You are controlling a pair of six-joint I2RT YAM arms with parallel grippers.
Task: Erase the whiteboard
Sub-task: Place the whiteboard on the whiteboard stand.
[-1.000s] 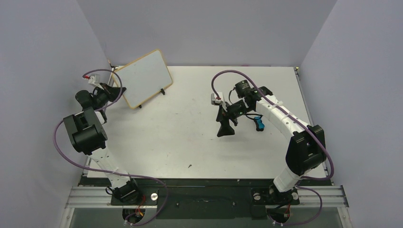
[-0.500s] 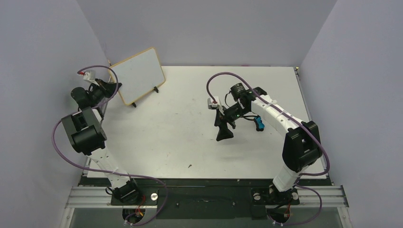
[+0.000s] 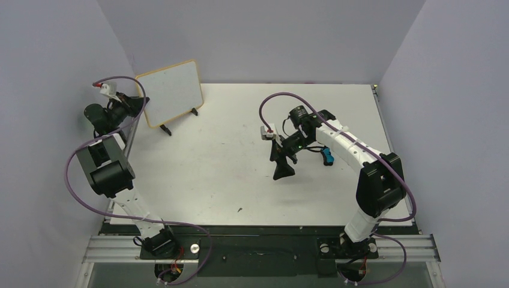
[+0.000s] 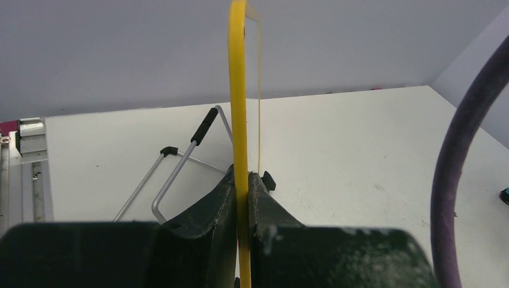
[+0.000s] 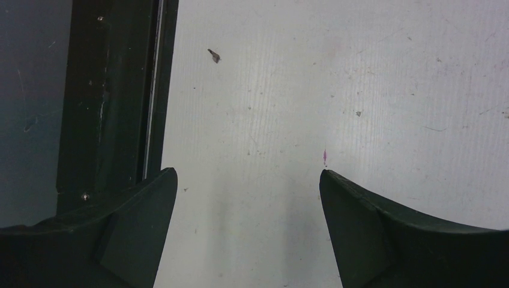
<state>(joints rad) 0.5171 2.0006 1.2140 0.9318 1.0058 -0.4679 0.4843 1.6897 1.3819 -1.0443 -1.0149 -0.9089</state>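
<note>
Top external view: whiteboard near the far left corner of the table, tilted, white face apparently wiped clean inside its tan frame. Clamped at its left edge by the left gripper. From the left wrist, seen edge-on, with the yellow frame pinched tight between both fingers. Grey wire easel stand just behind the board; cannot tell whether resting on the table or lifted. Right gripper low over the middle of the table, fingers wide apart with nothing between them. Blue eraser lying beside that arm, toward the right edge, not held.

Probably light, thin and stiff, so easy enough to carry from one edge, yet likely to swing or twist about so narrow a grip. Smooth frame, perhaps slippery. Best taken mid-edge, across the frame, well clear of the writing face. Judging by the clean surface, little or nothing left to wipe.
</note>
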